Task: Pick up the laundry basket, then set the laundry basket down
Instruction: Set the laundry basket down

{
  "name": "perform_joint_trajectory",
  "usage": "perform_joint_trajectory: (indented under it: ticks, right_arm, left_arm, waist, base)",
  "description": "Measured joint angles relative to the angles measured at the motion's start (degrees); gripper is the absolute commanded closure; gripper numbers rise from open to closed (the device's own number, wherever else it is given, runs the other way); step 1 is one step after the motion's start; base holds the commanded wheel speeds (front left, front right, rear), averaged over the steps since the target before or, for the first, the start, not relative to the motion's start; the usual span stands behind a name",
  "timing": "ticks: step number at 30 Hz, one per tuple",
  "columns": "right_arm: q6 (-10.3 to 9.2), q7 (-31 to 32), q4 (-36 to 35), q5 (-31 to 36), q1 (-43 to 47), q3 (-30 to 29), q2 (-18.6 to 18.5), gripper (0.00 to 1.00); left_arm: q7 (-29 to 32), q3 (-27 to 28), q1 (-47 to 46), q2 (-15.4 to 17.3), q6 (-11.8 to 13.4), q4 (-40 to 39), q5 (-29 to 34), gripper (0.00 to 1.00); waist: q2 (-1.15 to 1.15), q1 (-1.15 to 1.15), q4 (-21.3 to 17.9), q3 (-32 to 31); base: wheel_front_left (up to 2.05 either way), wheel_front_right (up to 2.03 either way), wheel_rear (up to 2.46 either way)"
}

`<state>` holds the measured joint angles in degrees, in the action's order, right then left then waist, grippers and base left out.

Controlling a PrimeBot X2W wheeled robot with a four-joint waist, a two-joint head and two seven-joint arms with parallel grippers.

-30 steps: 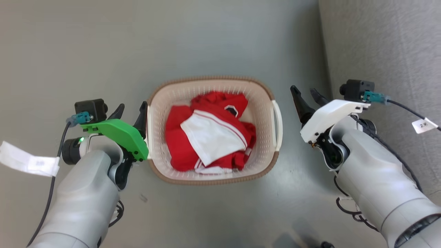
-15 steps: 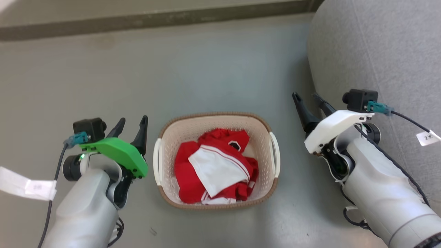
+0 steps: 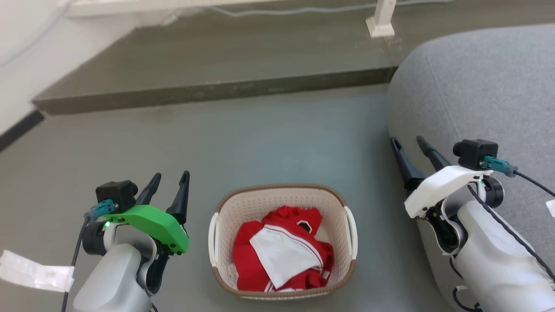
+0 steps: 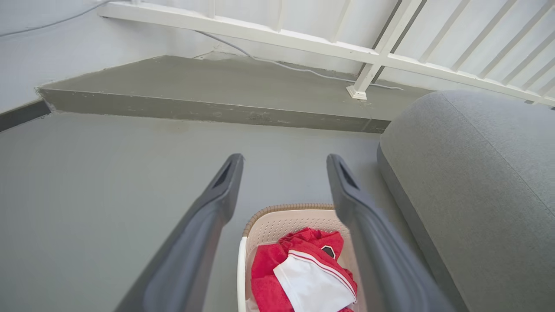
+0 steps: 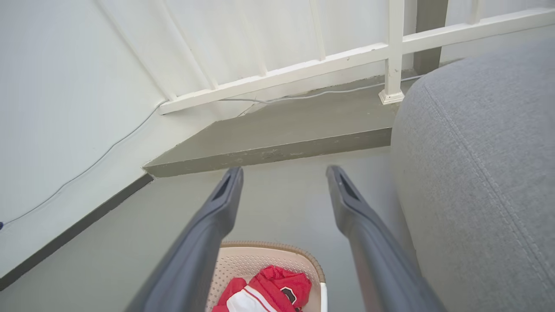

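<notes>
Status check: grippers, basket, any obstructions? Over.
Left gripper open, right gripper open, both clear of the laundry basket. Basket upright on floor, clothes inside. Grey sofa close beside right gripper.

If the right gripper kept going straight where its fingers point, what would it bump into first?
Probably the bare grey floor, or the low grey concrete step just beyond; depth is hard to judge. The open right gripper points beside the grey fabric sofa.
</notes>
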<state>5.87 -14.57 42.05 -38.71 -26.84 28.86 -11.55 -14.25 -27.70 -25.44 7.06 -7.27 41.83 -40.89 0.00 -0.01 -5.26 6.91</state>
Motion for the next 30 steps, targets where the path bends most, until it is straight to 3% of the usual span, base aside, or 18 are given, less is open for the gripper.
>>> perform_joint_trajectory:
  ticks: [12, 22, 30]
  right_arm:
    - [-2.54, 0.0, -13.0, 7.6, 5.6, -5.1, 0.4, 0.00]
    - [-5.00, 0.0, -18.9, 11.2, 11.4, -9.5, 0.3, 0.00]
    - [-5.08, 0.0, -22.5, 13.6, 13.8, -11.1, 0.8, 0.00]
  left_arm:
    - [0.0, 8.7, 7.7, 1.0, 3.3, -12.8, 6.6, 0.00]
    - [0.0, 11.8, 13.2, -0.3, 3.3, -19.1, 9.6, 0.00]
    - [0.0, 14.2, 16.2, -0.7, 3.2, -22.6, 11.4, 0.00]
  waist:
    - [0.00, 0.00, 1.4, -5.3]
    - [0.00, 0.00, 2.0, -6.0]
    - [0.00, 0.00, 1.7, -5.3]
  base:
    - [0.00, 0.00, 0.00]
    - [0.00, 0.00, 0.00]
    - [0.00, 0.00, 0.00]
